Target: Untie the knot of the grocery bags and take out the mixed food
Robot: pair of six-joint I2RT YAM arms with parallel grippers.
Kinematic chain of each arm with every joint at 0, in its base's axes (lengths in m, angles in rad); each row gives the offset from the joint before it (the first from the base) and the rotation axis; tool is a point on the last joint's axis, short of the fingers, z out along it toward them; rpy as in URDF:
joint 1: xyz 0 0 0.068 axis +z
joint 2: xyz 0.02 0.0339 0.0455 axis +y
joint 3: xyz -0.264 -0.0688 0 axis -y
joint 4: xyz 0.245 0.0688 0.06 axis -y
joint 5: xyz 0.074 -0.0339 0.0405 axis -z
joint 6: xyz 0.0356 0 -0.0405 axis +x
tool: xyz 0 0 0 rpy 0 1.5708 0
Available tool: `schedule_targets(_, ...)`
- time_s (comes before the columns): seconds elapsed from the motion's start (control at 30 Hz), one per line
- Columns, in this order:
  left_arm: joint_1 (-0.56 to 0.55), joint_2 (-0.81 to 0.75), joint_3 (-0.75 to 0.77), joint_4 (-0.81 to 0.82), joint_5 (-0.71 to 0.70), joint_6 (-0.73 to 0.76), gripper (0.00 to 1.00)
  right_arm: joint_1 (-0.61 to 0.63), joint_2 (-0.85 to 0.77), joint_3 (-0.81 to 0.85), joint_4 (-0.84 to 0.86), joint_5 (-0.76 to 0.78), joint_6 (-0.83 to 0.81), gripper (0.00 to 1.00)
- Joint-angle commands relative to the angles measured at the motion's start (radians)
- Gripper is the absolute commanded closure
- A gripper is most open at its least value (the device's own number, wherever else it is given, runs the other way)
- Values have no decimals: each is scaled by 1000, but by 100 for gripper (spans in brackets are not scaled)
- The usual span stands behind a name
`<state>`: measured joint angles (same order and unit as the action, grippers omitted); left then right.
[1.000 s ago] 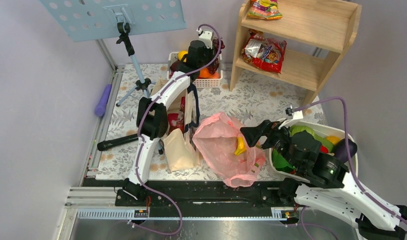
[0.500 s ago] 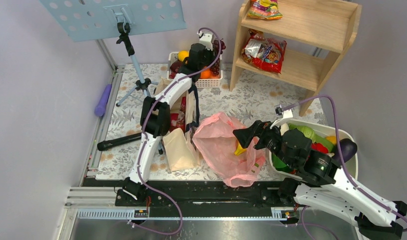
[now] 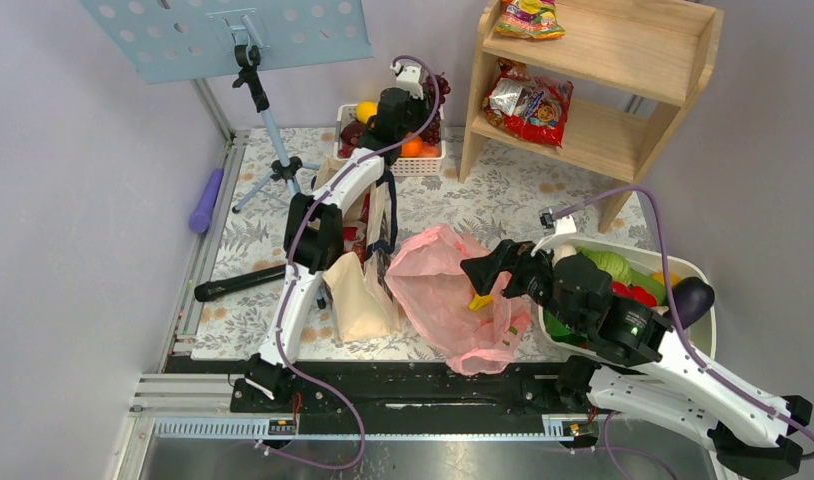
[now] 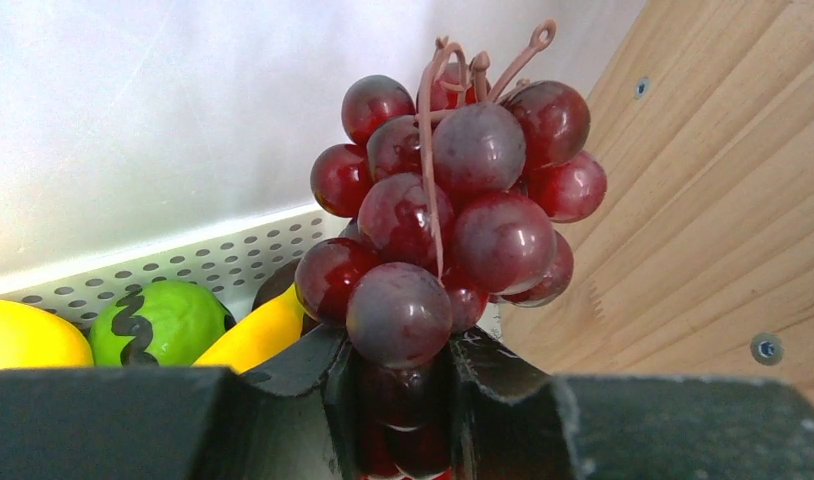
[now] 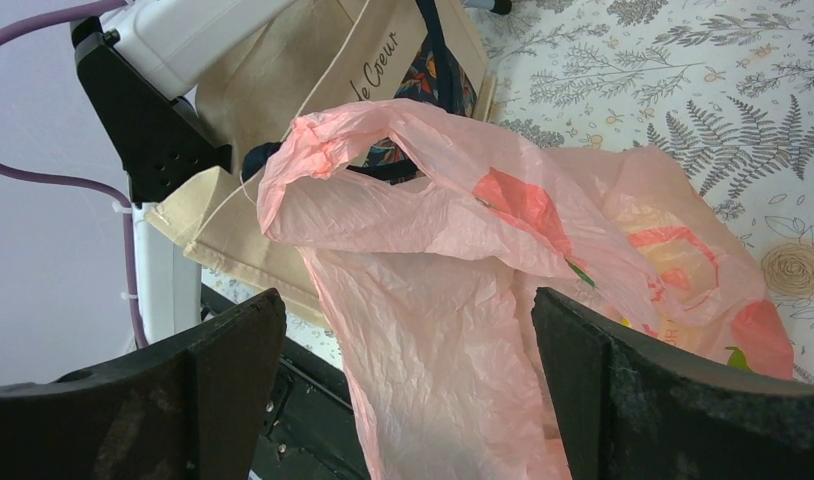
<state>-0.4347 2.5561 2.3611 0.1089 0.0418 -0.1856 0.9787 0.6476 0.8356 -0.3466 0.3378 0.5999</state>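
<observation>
A dark red grape bunch (image 4: 453,200) stands between the fingers of my left gripper (image 4: 403,400), which is shut on its lower grapes. It hangs over the white basket (image 4: 183,265) at the back, beside the wooden shelf side (image 4: 703,220). One pink grocery bag (image 3: 438,285) lies crumpled mid-table, with a yellow banana (image 3: 480,299) showing at its right side. My right gripper (image 3: 480,272) hovers just above it, open, with the pink plastic (image 5: 453,330) below and between its wide fingers. A loose handle loop (image 5: 383,130) shows; no knot is visible.
A beige canvas tote (image 3: 358,290) stands left of the bag, under the left arm. A white bowl (image 3: 583,243) of produce sits at the right. The wooden shelf (image 3: 623,140) holds snack packets. A music stand (image 3: 263,110) stands at the back left.
My right gripper has moved slightly left over the pink bag, still open. The left gripper with the grapes has shifted slightly over the basket.
</observation>
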Motion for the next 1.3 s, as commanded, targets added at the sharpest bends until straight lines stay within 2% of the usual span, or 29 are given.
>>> schedule_targets(0.0, 28, 40, 39, 118, -14, -55, 83, -3, 13, 31, 38, -11, -9, 1)
schedule_targets(0.07, 32, 35, 25, 120, -62, -77, 72, -3, 14, 31, 39, -10, -9, 1)
schedule_targets(0.1, 36, 28, 12, 130, -83, -91, 61, -3, 15, 31, 39, -9, -10, 0)
schedule_targets(0.13, 38, 23, -5, 143, -89, -106, 57, -3, 16, 30, 39, -7, -11, 0)
schedule_targets(0.4, 56, 10, -44, 174, -91, -164, 51, -4, 26, 33, 38, -2, -13, 0)
schedule_targets(0.5, 63, 1, -72, 196, -89, -185, 43, -3, 29, 31, 38, -3, -11, 1)
schedule_targets(0.63, 70, -5, -91, 207, -92, -207, 40, -3, 32, 31, 39, -3, -11, 1)
schedule_targets(0.77, 75, -21, -114, 221, -101, -216, 32, -3, 36, 33, 38, -3, -12, 1)
schedule_targets(1.27, 76, -153, -214, 235, -48, -130, 3, -3, 36, 35, 37, -1, -32, 1)
